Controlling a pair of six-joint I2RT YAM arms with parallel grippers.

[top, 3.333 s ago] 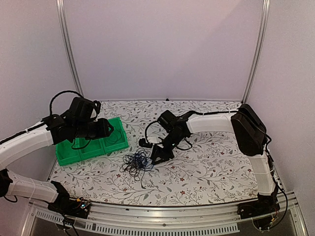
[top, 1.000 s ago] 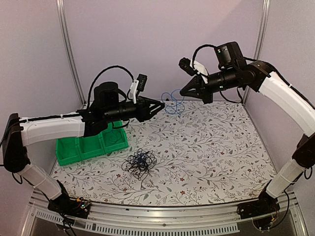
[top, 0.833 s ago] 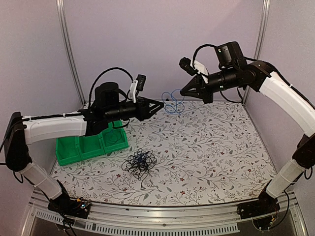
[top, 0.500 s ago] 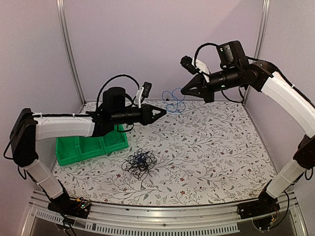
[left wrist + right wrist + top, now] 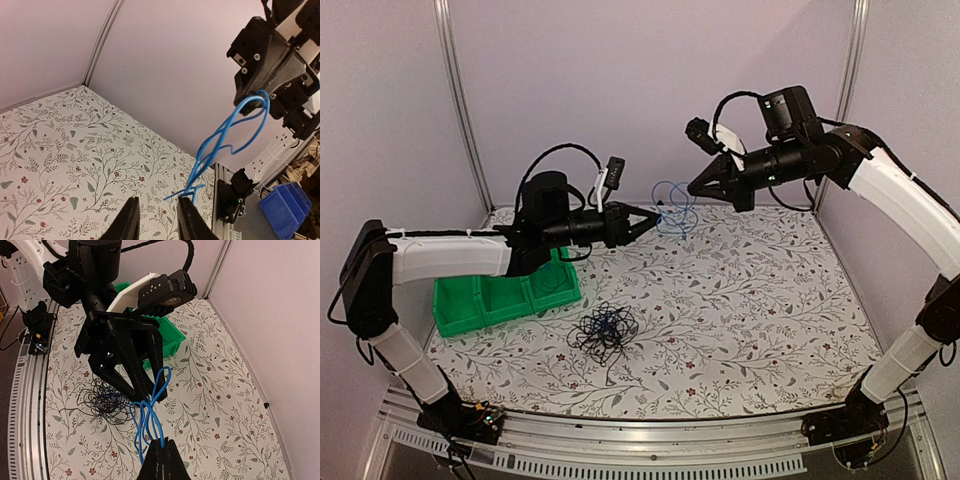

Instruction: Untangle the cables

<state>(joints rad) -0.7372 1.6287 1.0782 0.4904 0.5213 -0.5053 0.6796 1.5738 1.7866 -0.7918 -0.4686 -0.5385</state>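
Observation:
My right gripper (image 5: pixel 692 188) is raised high over the back of the table and shut on a looped blue cable (image 5: pixel 672 205), which hangs free in the air. In the right wrist view the shut fingers (image 5: pixel 161 460) pinch the blue cable (image 5: pixel 150 412). My left gripper (image 5: pixel 655 213) is open and points at the cable's lower loops. In the left wrist view the cable's (image 5: pixel 225 135) lower end lies at the tip of one finger (image 5: pixel 186 212). A tangle of thin black cables (image 5: pixel 605 330) lies on the table, also seen in the right wrist view (image 5: pixel 106 397).
A green three-compartment bin (image 5: pixel 470 305) stands at the table's left under my left arm, also seen in the right wrist view (image 5: pixel 172 337). The floral table cover (image 5: pixel 760 300) reaches the back and side walls. Metal frame posts (image 5: pixel 460 110) stand at the back corners.
Both arms rose from the table and the right gripper lifted the blue cable away from the black tangle. In the last half second the left gripper moved slightly up, to the hanging cable.

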